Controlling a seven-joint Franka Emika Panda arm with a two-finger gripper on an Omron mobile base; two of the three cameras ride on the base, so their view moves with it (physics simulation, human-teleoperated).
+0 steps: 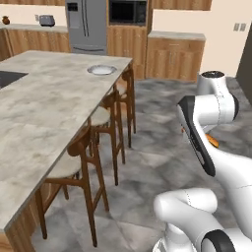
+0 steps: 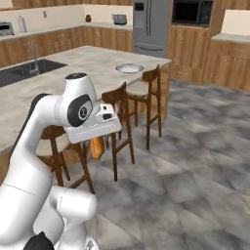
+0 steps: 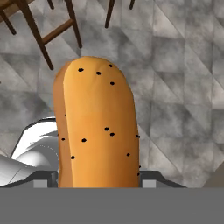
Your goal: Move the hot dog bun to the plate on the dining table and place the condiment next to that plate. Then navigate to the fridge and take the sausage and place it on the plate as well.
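Observation:
My gripper is shut on the hot dog bun, a tan-orange bun with dark specks that hangs over the grey tiled floor. From the right base the bun shows below the hand, beside the stools. An orange bit of the bun peeks out behind my arm. The round pale plate lies near the far end of the dining table. The grey fridge stands at the back wall, doors shut. The condiment and the sausage are out of view.
Wooden stools line the table's near side, between my arm and the top. A sink is set into the table's left part. Wooden cabinets run along the back wall. Open tiled floor spreads to the right.

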